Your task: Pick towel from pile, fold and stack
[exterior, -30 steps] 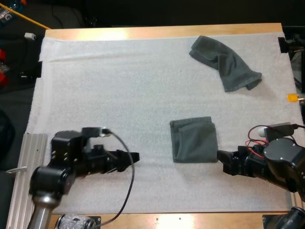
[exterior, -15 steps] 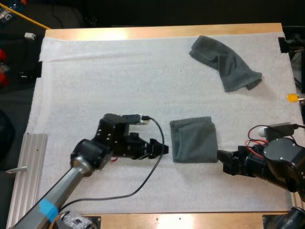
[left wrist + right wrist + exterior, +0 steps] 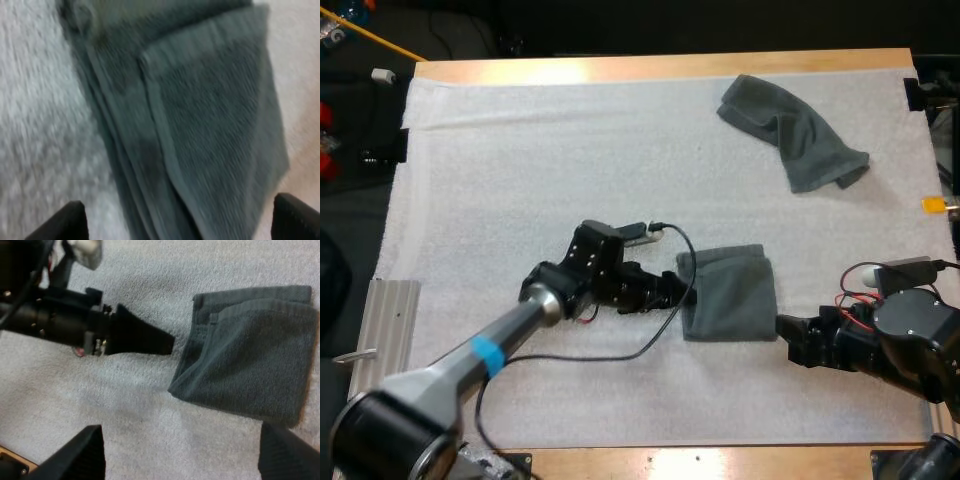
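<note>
Holds left gripper (image 3: 682, 291) at folded towel's (image 3: 730, 292) left edge, fingers wide apart, empty. Rests right gripper (image 3: 783, 340) just beside its right edge, likewise spread, gripping nothing. Seemingly finishing the fold; next calls for pinching that layered edge. Has crumpled towel (image 3: 792, 128) waiting far right.

The folded towel (image 3: 727, 293) is dark grey-green, with a fine ribbed weave and a smoother band along its hem. The crumpled towel (image 3: 790, 128) is the same grey-green. The mat (image 3: 570, 150) under them is white and finely pebbled, and the table (image 3: 660, 66) at its rim is pale wood. My left gripper (image 3: 684, 292) and my right gripper (image 3: 782, 328) are black. A blue band (image 3: 488, 352) rings my grey left arm (image 3: 440, 378).
</note>
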